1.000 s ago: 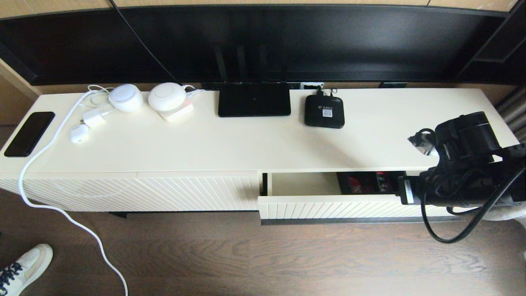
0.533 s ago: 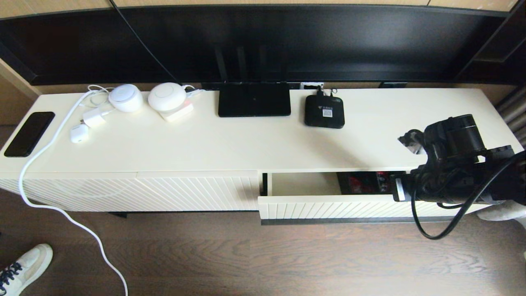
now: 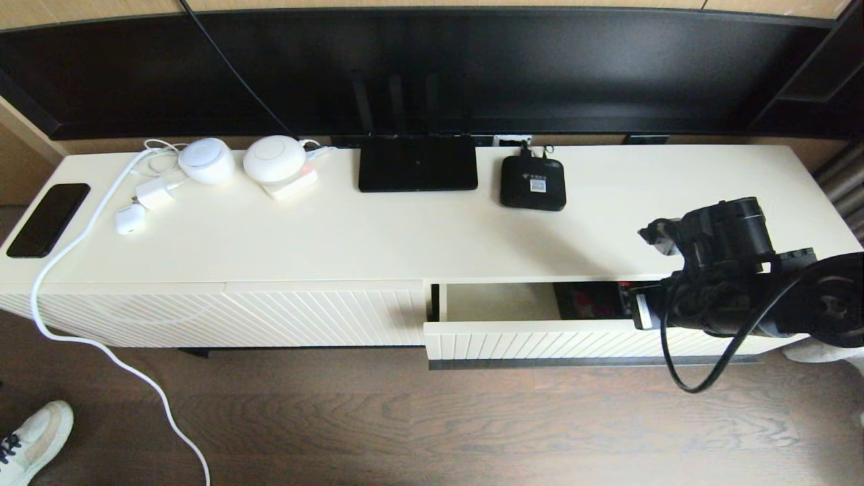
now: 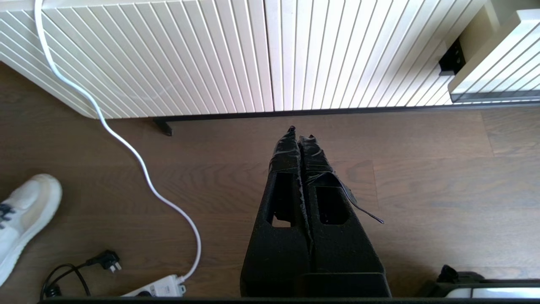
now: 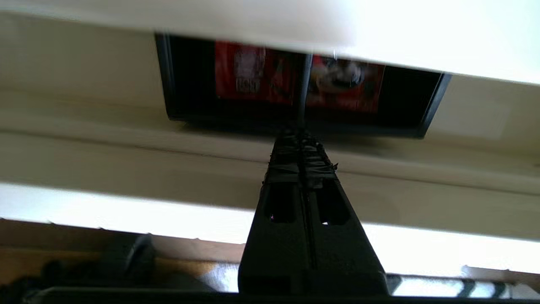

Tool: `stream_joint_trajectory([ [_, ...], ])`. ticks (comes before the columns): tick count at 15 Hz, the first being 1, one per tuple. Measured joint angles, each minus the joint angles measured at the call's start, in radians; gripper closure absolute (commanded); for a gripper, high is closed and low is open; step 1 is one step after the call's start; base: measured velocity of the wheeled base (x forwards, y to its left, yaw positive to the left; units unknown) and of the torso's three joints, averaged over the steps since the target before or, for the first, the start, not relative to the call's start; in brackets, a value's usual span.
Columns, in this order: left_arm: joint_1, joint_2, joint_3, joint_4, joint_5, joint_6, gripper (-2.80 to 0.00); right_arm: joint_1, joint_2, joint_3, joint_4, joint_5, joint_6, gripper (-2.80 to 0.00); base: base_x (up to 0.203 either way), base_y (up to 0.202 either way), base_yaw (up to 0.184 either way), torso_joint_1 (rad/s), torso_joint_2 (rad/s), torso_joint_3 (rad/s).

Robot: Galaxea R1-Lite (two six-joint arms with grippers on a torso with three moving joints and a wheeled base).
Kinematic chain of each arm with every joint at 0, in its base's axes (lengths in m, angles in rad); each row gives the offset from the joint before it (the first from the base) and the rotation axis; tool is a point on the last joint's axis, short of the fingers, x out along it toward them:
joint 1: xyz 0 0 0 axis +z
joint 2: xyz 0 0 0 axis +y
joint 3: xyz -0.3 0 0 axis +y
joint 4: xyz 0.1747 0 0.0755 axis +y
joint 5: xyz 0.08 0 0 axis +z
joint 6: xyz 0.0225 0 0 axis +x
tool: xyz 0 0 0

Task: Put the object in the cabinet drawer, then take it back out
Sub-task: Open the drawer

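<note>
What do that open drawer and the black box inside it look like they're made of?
The cabinet drawer looks like painted or laminated board: matt cream, diagonal ribs on its front, a plain smooth interior. The organizer box looks like black plastic, with thin straight walls and a slim divider; that is a guess. The packets inside look like printed foil or paper.

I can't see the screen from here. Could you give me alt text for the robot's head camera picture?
The robot's right arm, its gripper hidden behind the wrist, reaches over an open cream cabinet drawer where a black organizer box with red packets sits. On the cabinet top lie a flat black router, a small set-top box and white gadgets.
</note>
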Motion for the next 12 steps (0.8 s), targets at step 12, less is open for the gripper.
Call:
stream_joint_trajectory([
  [12, 0.000, 0.000, 0.000, 0.000, 0.000, 0.000, 0.00, 0.005, -0.044, 0.032, 0.255, 0.007, 0.063, 0.00, 0.000, 0.000, 0.000, 0.000, 0.00, 0.000],
])
